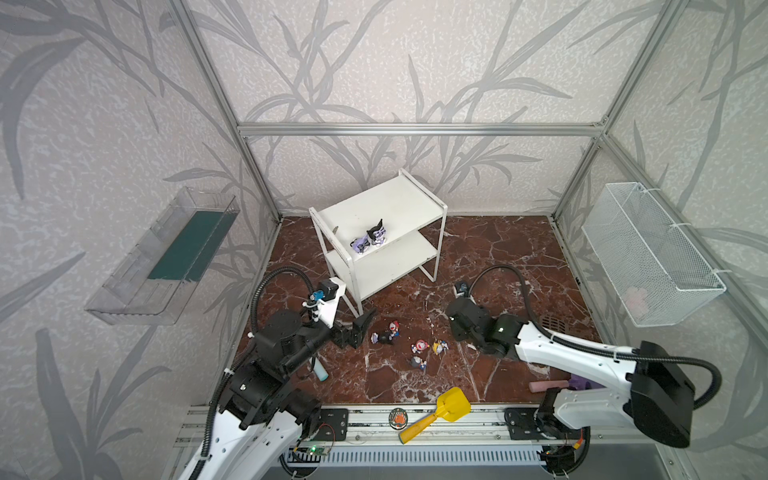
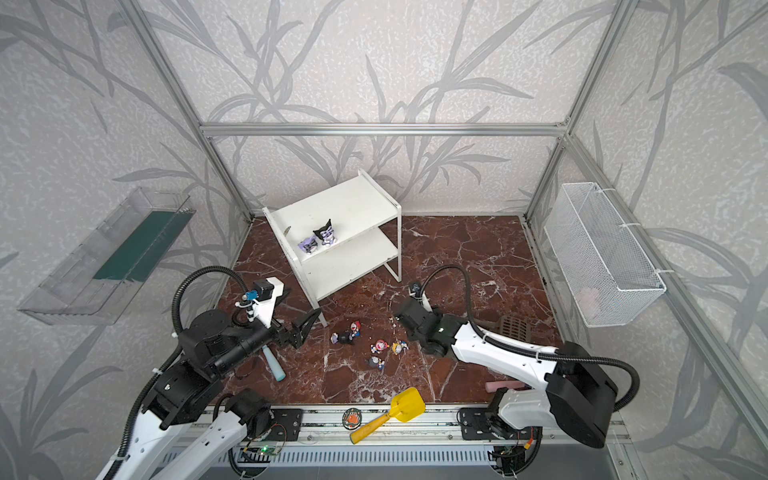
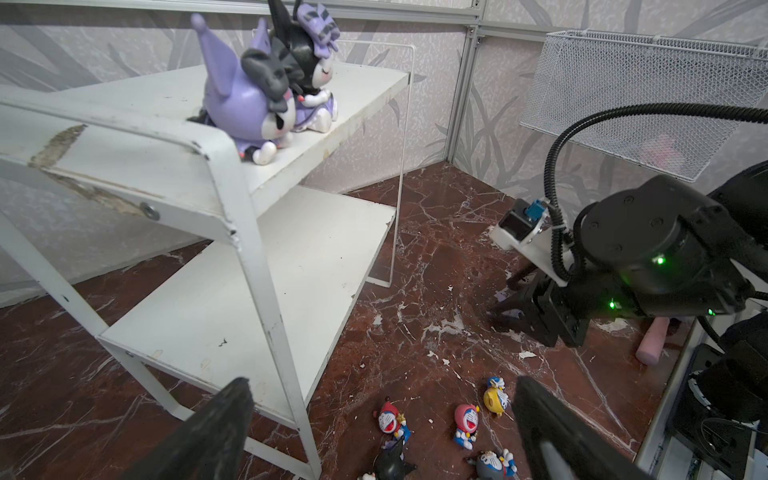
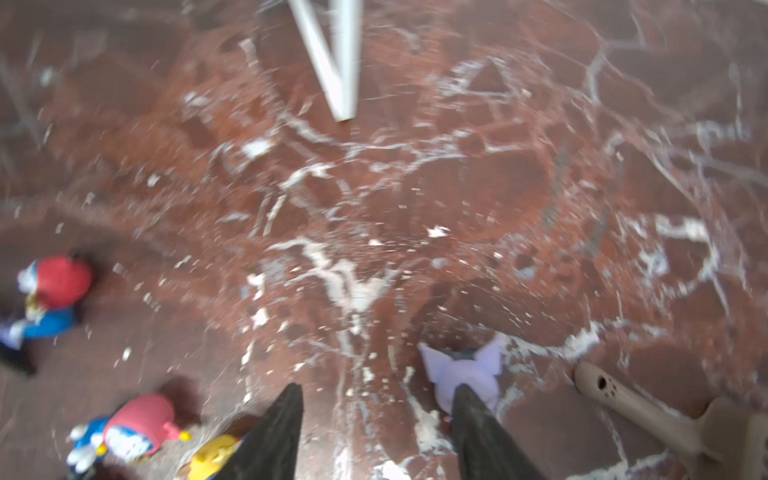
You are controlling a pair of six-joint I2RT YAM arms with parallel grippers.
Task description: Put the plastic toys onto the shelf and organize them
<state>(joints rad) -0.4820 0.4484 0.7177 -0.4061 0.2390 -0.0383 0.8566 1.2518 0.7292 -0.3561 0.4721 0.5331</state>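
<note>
Centring first: my right jaws, half open and empty, sit off the lilac figurine (image 4: 478,370), so I'd straddle it before closing; left jaws wide, empty.

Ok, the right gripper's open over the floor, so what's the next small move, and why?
Probably shift the right gripper sideways to centre on the pale purple toy: its jaws stand apart, but the toy lies by one fingertip, not between them.
</note>
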